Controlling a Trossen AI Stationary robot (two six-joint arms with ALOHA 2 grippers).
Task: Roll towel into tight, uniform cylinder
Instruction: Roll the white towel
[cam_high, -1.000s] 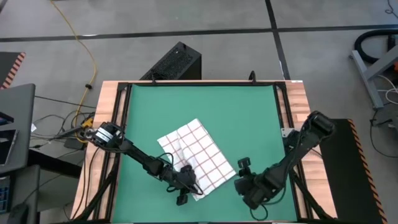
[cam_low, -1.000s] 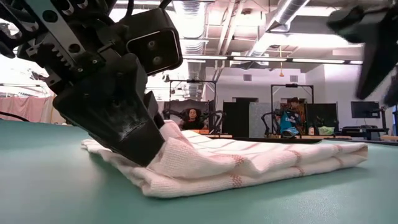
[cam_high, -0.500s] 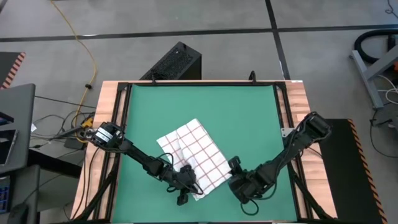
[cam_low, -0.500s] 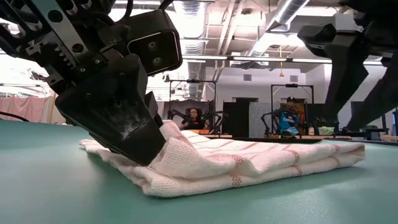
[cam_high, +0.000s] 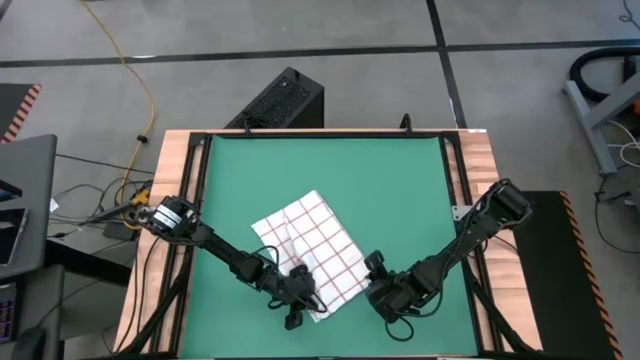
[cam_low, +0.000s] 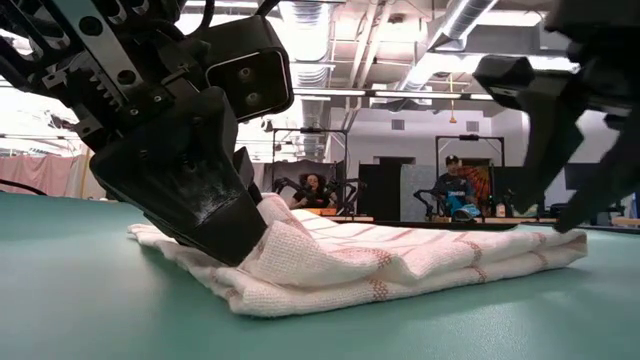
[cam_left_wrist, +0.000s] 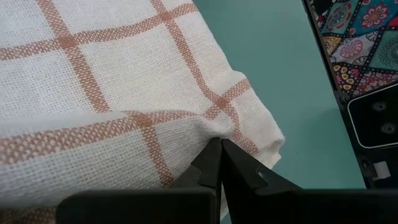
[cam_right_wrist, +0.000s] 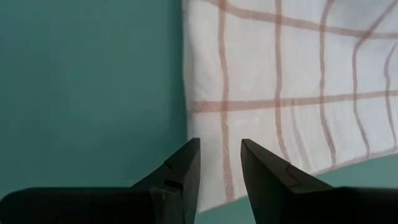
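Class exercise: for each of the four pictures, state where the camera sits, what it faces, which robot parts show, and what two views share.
High view: overhead, looking straight down; both dark arms, the white red-gridded cloth towel, the green mat.
Low view: table height, looking level; left pincer shut on the towel, right pincer beside it.
Left wrist view: on the left arm; closed fingers pinching the towel's edge.
Right wrist view: on the right arm; parted fingers over the towel's edge.
All share the towel.

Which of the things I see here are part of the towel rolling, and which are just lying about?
Part of the job:
towel
left gripper, shut on the towel
right gripper, open at the towel's edge
green mat

Just lying about:
yellow cable
black box
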